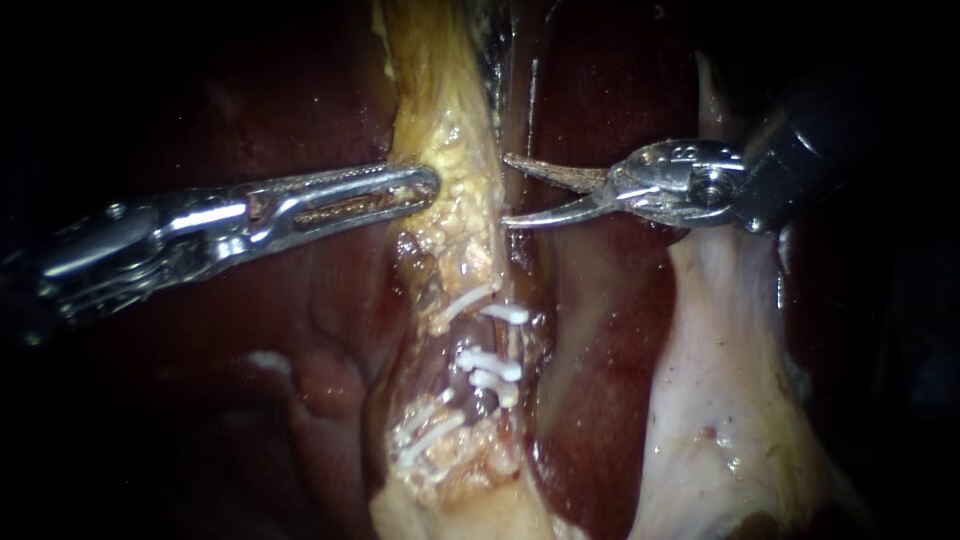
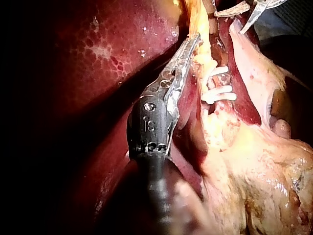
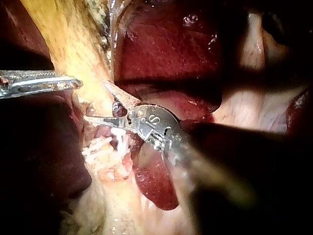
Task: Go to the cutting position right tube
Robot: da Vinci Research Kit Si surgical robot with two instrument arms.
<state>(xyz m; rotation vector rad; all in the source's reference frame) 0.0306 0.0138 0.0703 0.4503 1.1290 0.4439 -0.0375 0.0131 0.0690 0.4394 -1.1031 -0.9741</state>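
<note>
left instrument (image 1: 428,186): polished metal | right instrument (image 1: 507,190): shiny metal | clips (image 1: 492,362): perhaps plastic, matt | liver (image 2: 112,54): wet, glossy

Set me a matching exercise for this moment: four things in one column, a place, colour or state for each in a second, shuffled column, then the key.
Things
1. left instrument's tool
2. right instrument's tool
3. clips
4. liver

Descriptions
a. white, lower in the endoscope view than both tools
b. dark red, mottled surface
c. blades apart, nothing gripped
d. tip at the edge of the yellowish tissue

Pairs: 1-d, 2-c, 3-a, 4-b.
</note>
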